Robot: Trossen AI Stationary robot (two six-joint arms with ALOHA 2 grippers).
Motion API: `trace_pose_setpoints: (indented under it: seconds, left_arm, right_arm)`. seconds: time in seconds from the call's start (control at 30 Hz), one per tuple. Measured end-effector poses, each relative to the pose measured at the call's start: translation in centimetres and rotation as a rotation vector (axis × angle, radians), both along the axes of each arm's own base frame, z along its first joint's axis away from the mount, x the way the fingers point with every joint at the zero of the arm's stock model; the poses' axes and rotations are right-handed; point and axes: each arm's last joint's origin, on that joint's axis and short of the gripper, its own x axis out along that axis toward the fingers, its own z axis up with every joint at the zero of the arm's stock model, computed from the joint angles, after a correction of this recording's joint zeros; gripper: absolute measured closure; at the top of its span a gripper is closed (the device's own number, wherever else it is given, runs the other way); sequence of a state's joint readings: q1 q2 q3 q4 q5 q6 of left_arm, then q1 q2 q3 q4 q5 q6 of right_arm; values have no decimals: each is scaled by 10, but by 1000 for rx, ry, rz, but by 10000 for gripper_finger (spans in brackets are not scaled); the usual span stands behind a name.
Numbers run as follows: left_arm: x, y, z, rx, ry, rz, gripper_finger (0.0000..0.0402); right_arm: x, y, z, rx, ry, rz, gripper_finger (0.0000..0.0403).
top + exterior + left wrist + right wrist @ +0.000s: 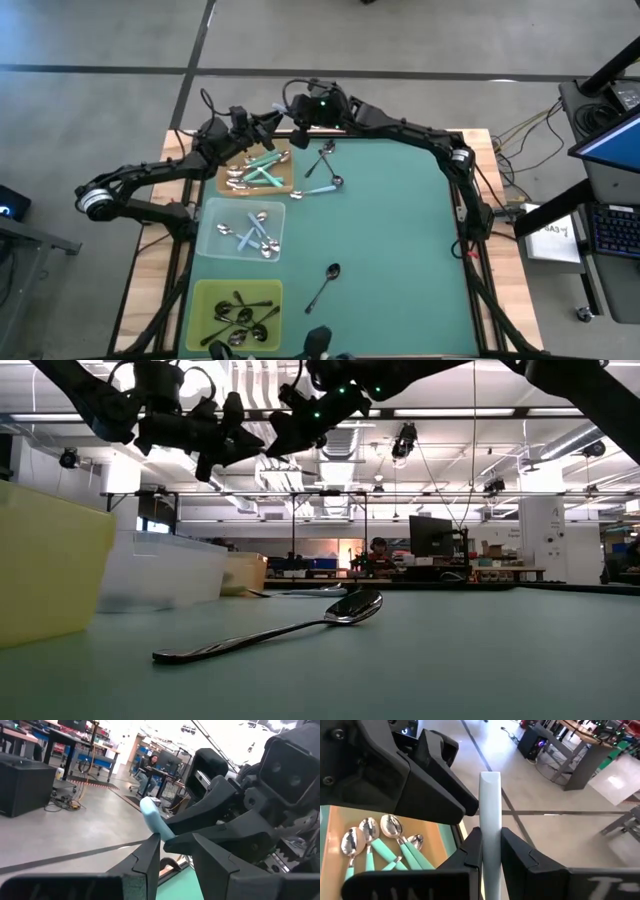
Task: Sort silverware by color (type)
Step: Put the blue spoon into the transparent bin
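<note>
Both grippers meet high over the tabletop [400, 220] at about 11 o'clock, above the orange tray [283, 185].

The right gripper [490, 845] has its fingers [515, 852] clamped on the pale handle of a spoon [489, 815], which stands straight up between them.

The left gripper [175, 851] faces it at close range. A pale blue handle end [155, 820] lies against its fingers [150, 857], which are partly apart. Whether they grip it cannot be told.

Remaining silverware:
- Mint-teal spoons [258, 170] lie in the orange tray.
- Pale blue spoons [250, 232] lie in the clear tray [210, 240] at 9 o'clock.
- Black spoons [240, 312] lie in the yellow-green tray [205, 295] at 7 o'clock.
- Loose spoons [325, 172] lie just beside the orange tray, toward 12 o'clock.
- One black spoon [325, 285] lies alone on the mat near 6 o'clock.
</note>
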State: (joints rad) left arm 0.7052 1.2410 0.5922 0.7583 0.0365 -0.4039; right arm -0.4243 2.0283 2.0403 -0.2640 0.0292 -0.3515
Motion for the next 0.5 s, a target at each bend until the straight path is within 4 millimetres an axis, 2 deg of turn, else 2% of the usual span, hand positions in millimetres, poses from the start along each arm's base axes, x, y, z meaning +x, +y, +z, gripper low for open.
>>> trace_pose_setpoints:
  seconds: [0.27,0.5]
  left_arm:
    - [-1,1,1,-9,-13,14,307]
    - [-2,0,3,-11,-22,1,307]
  right_arm:
    - [5,11,0,-18,9,41,370]
    - [1,8,6,-84,19,0,370]
